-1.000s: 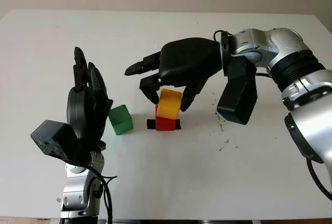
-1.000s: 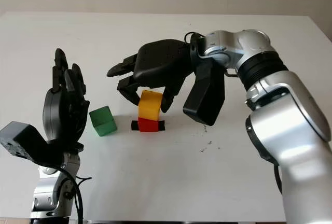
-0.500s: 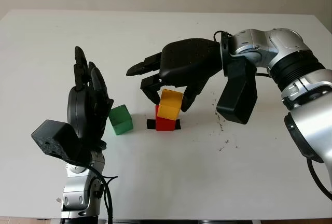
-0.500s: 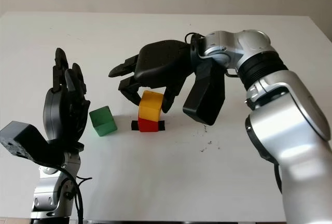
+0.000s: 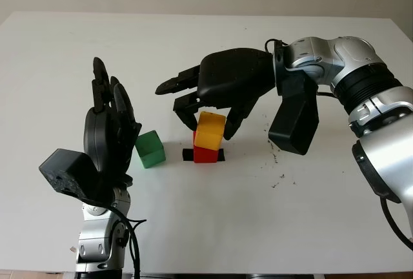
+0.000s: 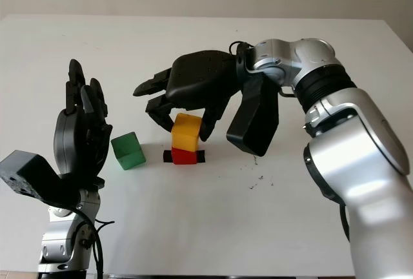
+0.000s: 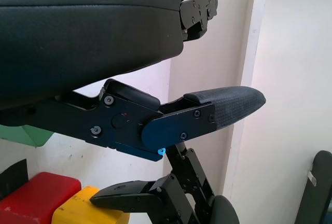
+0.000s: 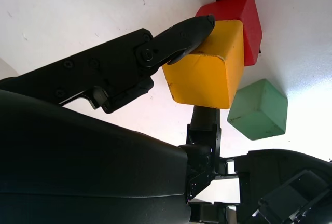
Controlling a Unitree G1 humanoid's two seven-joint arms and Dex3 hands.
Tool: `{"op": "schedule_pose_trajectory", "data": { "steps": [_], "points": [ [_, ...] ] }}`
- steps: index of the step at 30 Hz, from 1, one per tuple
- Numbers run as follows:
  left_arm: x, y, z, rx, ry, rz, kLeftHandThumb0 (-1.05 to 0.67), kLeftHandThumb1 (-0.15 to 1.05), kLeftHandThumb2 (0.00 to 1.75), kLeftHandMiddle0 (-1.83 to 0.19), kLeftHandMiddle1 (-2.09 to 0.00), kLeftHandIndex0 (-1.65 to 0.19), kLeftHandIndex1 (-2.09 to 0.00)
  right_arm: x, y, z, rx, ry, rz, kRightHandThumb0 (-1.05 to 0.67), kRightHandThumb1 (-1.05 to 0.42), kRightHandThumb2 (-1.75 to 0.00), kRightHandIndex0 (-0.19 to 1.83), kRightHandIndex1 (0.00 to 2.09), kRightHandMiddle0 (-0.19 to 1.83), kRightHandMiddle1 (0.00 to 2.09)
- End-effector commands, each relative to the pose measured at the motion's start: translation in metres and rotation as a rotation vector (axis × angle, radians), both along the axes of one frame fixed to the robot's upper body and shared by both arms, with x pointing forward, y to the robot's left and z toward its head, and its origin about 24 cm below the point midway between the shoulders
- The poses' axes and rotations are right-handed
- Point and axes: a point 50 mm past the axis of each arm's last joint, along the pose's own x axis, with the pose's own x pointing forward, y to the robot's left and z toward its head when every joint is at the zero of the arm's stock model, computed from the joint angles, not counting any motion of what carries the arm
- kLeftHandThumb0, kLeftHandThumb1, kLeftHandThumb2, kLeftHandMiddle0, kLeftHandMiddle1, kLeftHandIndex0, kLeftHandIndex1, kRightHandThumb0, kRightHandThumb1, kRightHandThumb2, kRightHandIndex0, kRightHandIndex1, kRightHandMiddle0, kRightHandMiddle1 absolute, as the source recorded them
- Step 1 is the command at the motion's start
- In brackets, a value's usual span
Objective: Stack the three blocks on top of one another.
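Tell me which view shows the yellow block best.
The right wrist view: the yellow block is close up, with a fingertip of the right hand against it and the red block behind. Both eye views show it small, atop the red block. The left wrist view shows one corner.

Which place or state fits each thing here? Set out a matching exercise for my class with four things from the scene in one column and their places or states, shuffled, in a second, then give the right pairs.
Things
1. yellow block
2. red block
3. green block
4. left hand

Places or states
A. alone on the table, beside the stack
B. open, raised upright near the green block
C. on top of another block, fingers of the right hand on it
D. bottom of the stack, on a black mark

Pairs: 1-C, 2-D, 3-A, 4-B
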Motion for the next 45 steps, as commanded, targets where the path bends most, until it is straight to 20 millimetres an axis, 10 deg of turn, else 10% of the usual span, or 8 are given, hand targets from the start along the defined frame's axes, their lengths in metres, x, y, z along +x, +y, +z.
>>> {"op": "schedule_pose_trajectory", "data": {
  "steps": [1,18,26,45],
  "points": [
    [-0.001,-0.001,0.002,-0.003,-0.010,0.004,-0.72,1.05,0.68,0.19,0.00,0.19,0.00,-0.002,0.005,0.009,0.005,-0.035,0.033,-0.51,-0.98,-0.05,0.15,0.06,0.35,1.50],
    [-0.002,-0.001,0.002,-0.003,-0.007,0.002,-0.72,1.05,0.69,0.19,0.00,0.19,0.00,-0.001,0.004,0.009,-0.017,-0.054,0.032,-0.58,-0.96,-0.05,0.12,0.05,0.34,1.52],
    [-0.001,-0.001,0.001,-0.006,-0.007,-0.001,-0.72,1.05,0.69,0.19,0.00,0.19,0.00,-0.001,0.002,0.009,-0.062,-0.097,0.037,-0.71,-0.93,-0.06,0.02,0.04,0.01,0.82],
    [-0.002,-0.002,0.001,-0.002,0.003,0.005,-0.74,1.05,0.68,0.19,0.00,0.19,0.00,0.000,-0.010,0.020,-0.090,-0.159,0.025,-0.83,-0.96,-0.05,-0.19,0.00,-0.19,0.15]
  ]
}}
